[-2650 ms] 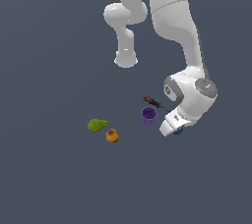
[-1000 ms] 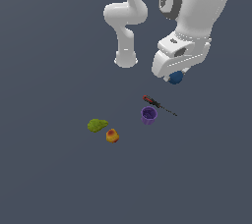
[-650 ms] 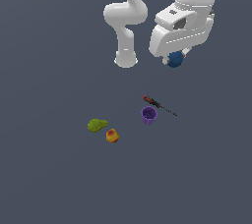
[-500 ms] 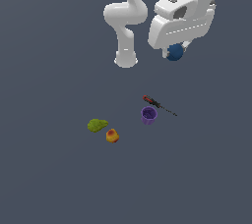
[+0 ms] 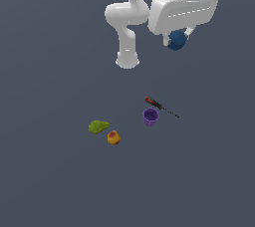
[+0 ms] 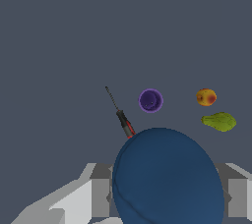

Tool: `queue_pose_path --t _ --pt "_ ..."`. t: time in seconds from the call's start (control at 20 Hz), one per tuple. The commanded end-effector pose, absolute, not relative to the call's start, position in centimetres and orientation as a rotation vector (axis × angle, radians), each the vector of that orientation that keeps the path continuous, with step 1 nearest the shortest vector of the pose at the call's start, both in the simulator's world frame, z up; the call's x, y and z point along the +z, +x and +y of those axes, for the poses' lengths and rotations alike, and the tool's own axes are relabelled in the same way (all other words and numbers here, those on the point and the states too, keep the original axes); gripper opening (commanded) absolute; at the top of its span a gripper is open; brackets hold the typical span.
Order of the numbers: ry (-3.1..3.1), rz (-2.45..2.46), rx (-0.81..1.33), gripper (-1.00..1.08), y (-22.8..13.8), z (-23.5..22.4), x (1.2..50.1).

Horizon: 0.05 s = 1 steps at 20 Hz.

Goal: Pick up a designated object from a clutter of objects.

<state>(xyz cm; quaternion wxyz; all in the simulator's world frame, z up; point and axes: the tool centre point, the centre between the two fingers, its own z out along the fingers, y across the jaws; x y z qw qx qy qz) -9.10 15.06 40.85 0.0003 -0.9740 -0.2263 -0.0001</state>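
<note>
The dark-blue ball (image 5: 176,40) hangs high above the floor, held under the white hand, and my gripper (image 5: 177,41) is shut on it. In the wrist view the ball (image 6: 167,176) fills the near part of the picture between the grey fingers (image 6: 100,196). Far below lie the other things: a purple cup (image 5: 150,116), a thin red-and-black screwdriver (image 5: 160,106) just behind it, a green lumpy fruit (image 5: 98,127) and an orange-yellow round fruit (image 5: 113,137). The wrist view shows the cup (image 6: 150,100), screwdriver (image 6: 120,116), orange-yellow fruit (image 6: 206,97) and green fruit (image 6: 219,121) beyond the ball.
The arm's white base (image 5: 127,60) stands on the dark grey floor (image 5: 60,181) behind the clutter, toward the exterior view's left of the held ball.
The arm has lifted the blue ball from floor level beside the purple cup to high above it. The cup, screwdriver and both fruits have stayed where they were.
</note>
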Motion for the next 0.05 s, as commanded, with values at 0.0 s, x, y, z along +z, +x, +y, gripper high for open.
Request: queue_pose_path --t 0.0 --pt "-3.060 -0.711 0.000 -1.00 -9.14 15.01 41.10"
